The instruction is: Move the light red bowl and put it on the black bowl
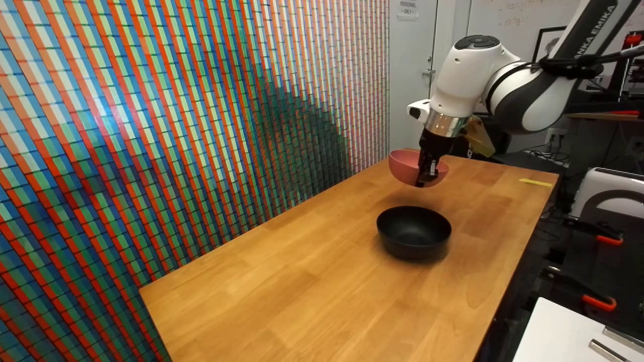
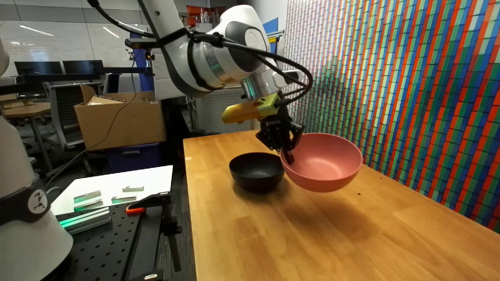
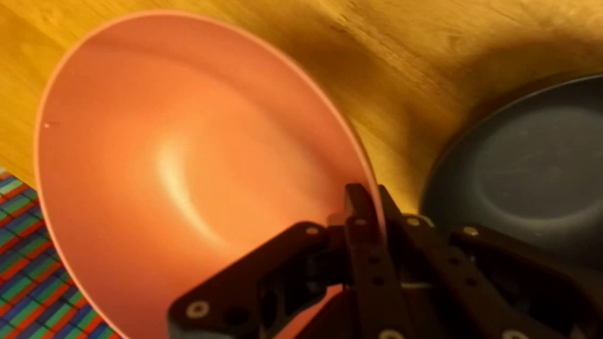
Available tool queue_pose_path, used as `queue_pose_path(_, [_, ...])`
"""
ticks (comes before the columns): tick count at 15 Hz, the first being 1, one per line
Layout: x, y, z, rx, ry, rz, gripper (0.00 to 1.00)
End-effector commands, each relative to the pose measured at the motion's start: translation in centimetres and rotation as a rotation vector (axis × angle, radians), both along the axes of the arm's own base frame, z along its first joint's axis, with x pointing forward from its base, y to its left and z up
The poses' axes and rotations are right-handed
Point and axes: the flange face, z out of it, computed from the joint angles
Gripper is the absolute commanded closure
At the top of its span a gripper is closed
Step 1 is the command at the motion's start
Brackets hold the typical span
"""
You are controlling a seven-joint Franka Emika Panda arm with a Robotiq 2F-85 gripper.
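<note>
Wrist view, left to right: the light red bowl (image 3: 202,141), aloft beside the black bowl (image 3: 541,162); your Robotiq gripper (image 3: 373,200), grasping the former's rim. The carry appears in hand; next, centre the light red bowl above the black bowl, then lower.

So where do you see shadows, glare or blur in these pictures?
In the wrist view, a bright streak of glare curves inside the light red bowl, the gripper looks nearly black, and the picture seems soft overall; in an exterior view, a blurry-edged shadow lies on the table below that bowl; in an exterior view, bluish-white glare catches the patterned wall.
</note>
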Motion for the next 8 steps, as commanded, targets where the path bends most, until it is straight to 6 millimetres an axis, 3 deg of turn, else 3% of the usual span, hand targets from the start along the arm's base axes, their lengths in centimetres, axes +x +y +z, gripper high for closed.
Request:
queue_pose_path(1, [-4.9, 2.7, 2.7, 0.035, -0.052, 0.120, 0.98])
queue_pose_path(8, [-11.4, 8.0, 2.9, 0.068, -0.049, 0.321, 0.98])
